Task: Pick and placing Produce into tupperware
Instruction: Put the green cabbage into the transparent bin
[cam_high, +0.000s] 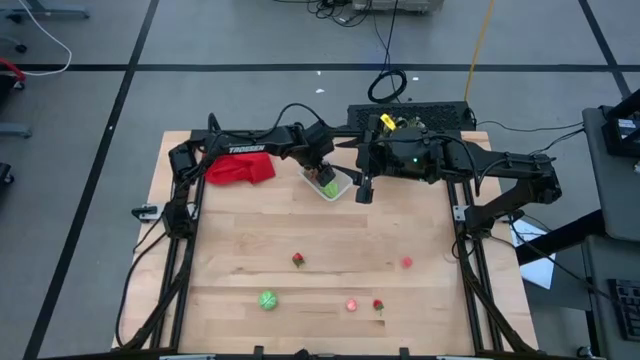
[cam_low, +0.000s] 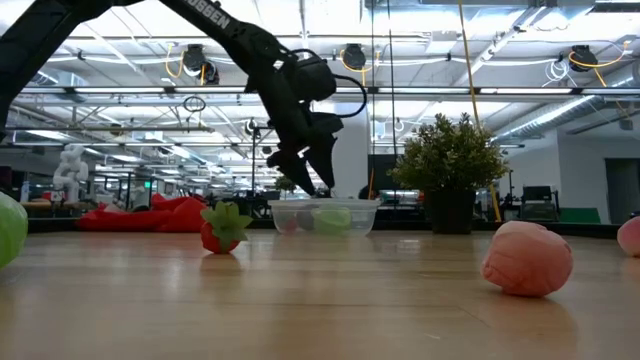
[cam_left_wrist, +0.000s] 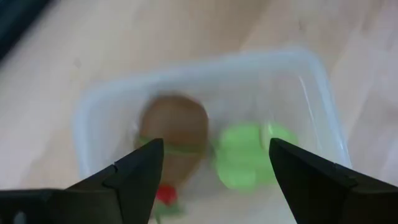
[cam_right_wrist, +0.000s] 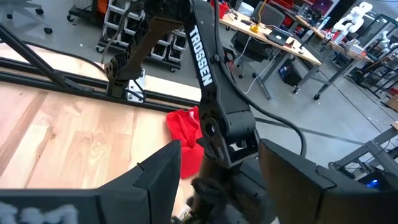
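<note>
The clear tupperware (cam_high: 330, 184) stands on the table near its far edge, and shows in the low view (cam_low: 323, 215) too. In the left wrist view it holds a brown piece (cam_left_wrist: 175, 129), a green piece (cam_left_wrist: 247, 154) and a small red piece (cam_left_wrist: 165, 194). My left gripper (cam_left_wrist: 214, 163) is open and empty just above the container (cam_high: 322, 172), fingers pointing down. My right gripper (cam_high: 364, 190) is open and empty, right of the container. Loose produce lies on the near half: a red strawberry (cam_high: 298, 260), a pink piece (cam_high: 406, 262), a green one (cam_high: 268, 300), and two small red-pink ones (cam_high: 352, 305) (cam_high: 378, 305).
A red cloth (cam_high: 240, 170) lies left of the container at the far left. A bushy potted plant (cam_low: 450, 170) stands right of the container in the low view. A black box with cables (cam_high: 410, 115) sits at the far edge. The arms' frames run down both table sides.
</note>
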